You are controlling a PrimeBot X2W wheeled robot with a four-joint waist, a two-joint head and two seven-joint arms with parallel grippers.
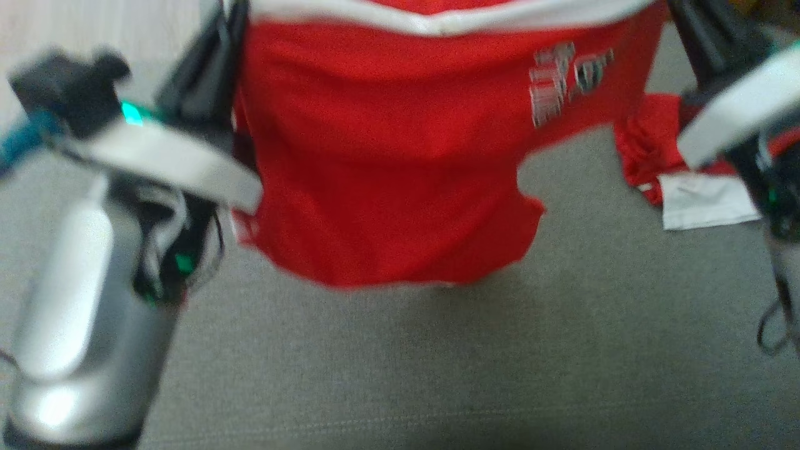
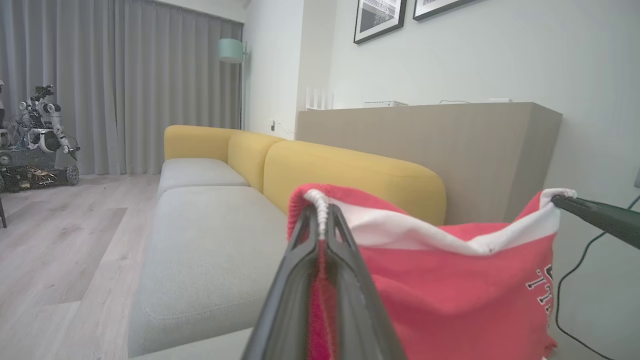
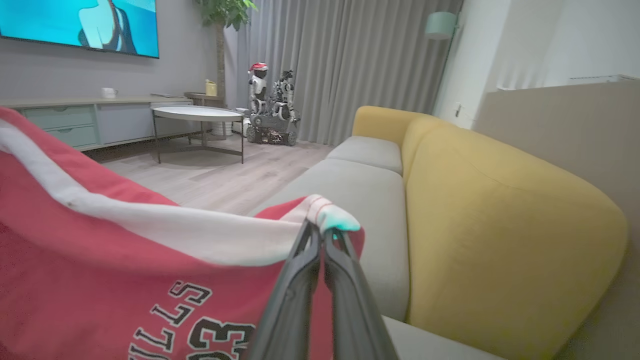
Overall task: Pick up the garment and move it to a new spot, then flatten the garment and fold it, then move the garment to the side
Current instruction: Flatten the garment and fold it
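Observation:
A red garment (image 1: 387, 175) with a white trimmed edge and printed lettering hangs stretched between my two grippers, above the grey sofa seat (image 1: 475, 350). My left gripper (image 1: 226, 28) is shut on its left upper corner. In the left wrist view the fingers (image 2: 320, 214) pinch the white hem of the garment (image 2: 450, 285). My right gripper (image 1: 678, 15) is shut on the other upper corner. The right wrist view shows that gripper (image 3: 322, 234) clamped on the hem of the garment (image 3: 125, 265). The garment's lower edge hangs free, just off the seat.
A crumpled piece of red and white cloth (image 1: 687, 187) lies on the seat at the right. The sofa's yellow backrest (image 2: 350, 175) runs behind, with a beige sideboard (image 2: 450, 145) beyond. A round coffee table (image 3: 197, 114) and another robot (image 3: 272, 107) stand on the wooden floor.

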